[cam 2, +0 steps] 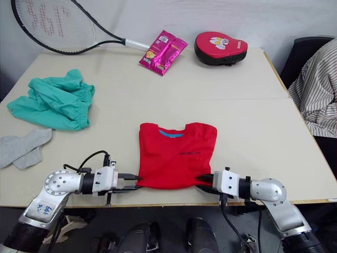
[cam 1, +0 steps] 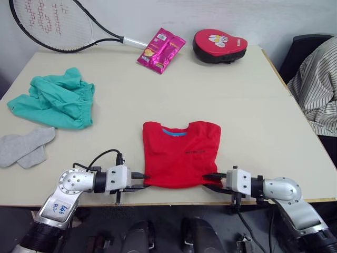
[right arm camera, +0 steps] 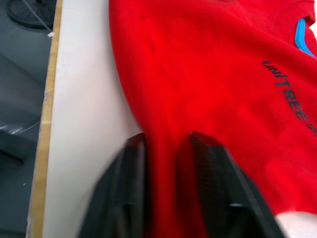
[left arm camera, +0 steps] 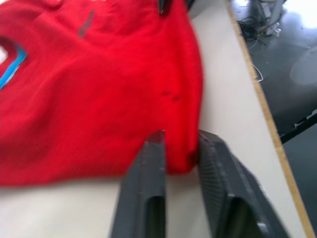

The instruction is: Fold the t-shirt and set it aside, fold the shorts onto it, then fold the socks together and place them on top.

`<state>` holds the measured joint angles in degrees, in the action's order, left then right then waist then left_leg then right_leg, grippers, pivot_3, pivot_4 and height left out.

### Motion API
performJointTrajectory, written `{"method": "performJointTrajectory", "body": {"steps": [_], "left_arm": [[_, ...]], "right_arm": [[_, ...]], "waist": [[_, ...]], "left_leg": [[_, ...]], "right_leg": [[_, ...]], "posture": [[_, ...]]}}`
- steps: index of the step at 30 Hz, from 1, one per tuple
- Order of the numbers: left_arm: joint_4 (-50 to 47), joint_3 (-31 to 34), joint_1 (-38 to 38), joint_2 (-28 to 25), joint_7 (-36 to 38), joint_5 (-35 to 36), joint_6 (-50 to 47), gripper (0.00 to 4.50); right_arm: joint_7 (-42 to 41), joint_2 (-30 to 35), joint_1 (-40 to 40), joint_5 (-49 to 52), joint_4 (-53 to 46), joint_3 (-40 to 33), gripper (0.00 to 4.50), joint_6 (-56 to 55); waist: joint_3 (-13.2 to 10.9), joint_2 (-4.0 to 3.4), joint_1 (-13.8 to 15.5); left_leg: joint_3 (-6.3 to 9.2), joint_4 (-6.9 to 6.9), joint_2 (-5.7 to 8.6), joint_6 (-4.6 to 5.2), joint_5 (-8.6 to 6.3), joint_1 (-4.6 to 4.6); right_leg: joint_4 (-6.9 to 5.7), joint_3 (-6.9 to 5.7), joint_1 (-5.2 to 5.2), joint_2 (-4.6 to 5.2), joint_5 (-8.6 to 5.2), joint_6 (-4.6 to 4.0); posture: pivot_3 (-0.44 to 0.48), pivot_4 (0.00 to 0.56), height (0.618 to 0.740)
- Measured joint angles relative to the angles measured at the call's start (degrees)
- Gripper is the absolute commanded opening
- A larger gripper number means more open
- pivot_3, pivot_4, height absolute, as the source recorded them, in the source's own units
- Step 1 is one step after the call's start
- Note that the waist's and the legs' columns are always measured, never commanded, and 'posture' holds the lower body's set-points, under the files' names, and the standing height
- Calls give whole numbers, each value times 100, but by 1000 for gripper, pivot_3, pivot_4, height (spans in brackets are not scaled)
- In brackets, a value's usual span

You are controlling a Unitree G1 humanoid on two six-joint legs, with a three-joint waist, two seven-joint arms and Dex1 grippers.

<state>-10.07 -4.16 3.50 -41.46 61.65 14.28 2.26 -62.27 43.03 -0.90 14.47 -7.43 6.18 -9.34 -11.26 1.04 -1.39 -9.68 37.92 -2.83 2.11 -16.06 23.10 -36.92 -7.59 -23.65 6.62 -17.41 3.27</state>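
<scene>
The red t-shirt (cam 1: 181,153) lies flat near the table's front edge, sleeves folded in and its blue collar band facing away from me. My left gripper (cam 1: 144,185) is at its near left corner, and the left wrist view shows that corner loose between the opening fingers (left arm camera: 151,163). My right gripper (cam 1: 209,178) is opening around the near right corner, with red cloth running between its fingers (right arm camera: 208,163). The teal shorts (cam 1: 58,100) lie crumpled at the far left. Both grey socks (cam 1: 23,147) rest side by side in front of them.
A tennis racket (cam 1: 58,23), a pink snack packet (cam 1: 160,50) and a red padded mitt (cam 1: 217,45) lie along the table's back edge. A striped cloth is draped over a black chair at the right side. The table's front edge (cam 1: 174,203) runs just below both grippers.
</scene>
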Motion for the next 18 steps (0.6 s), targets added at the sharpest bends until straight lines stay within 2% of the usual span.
{"method": "performJointTrajectory", "body": {"steps": [1,2,4,7,9,11,12,18], "left_arm": [[-87,115,-70,-64,59,206,-183,1978],[-96,219,-142,-249,181,350,-291,1978],[7,556,-175,-712,486,576,-503,1591],[206,1040,314,-714,539,1156,-965,706],[225,1072,672,-558,501,1321,-1166,61],[302,869,1137,-256,440,1334,-1255,0],[366,703,1324,-101,416,1269,-1267,0],[907,-91,1805,770,156,699,-1149,0]], "right_arm": [[-127,139,104,434,-262,-110,2801,370],[-199,234,182,882,-550,-243,2801,754],[-274,466,196,1683,-1071,-566,2578,1458],[-137,503,-154,2289,-1391,-781,1641,2200],[-6,307,-504,2291,-1420,-718,871,2381],[82,-24,-919,2021,-1350,-386,159,2378],[98,-204,-1091,1781,-1216,-149,41,2294],[321,-1153,-1756,637,25,644,41,1764]], "waist": [[-2,-4,1],[-2,-4,1],[-4,-6,-19],[-4,-7,4],[-4,-7,34],[-4,-7,74],[-3,-7,95],[-3,-6,116]], "left_leg": [[1,-1,-1,5,3,2],[6,-1,-5,22,13,2],[8,-3,-8,15,9,0],[19,-4,-7,-2,-1,0],[21,-4,-3,-1,0,0],[18,-4,-1,-4,-1,5],[13,-5,0,-19,8,4],[-18,7,7,7,30,16]], "right_leg": [[0,1,-2,1,0,0],[0,-2,-1,-1,-3,-4],[-1,-5,-2,-3,-5,-9],[5,-10,3,-2,-2,-15],[7,-10,5,-1,0,-13],[8,-11,2,-1,0,-11],[7,-12,2,-2,-1,-9],[4,-3,-8,-13,-4,7]], "posture": [[0,150,740],[0,150,740],[0,150,740],[0,150,740],[0,150,740],[0,150,740],[0,150,740],[0,150,740]]}}
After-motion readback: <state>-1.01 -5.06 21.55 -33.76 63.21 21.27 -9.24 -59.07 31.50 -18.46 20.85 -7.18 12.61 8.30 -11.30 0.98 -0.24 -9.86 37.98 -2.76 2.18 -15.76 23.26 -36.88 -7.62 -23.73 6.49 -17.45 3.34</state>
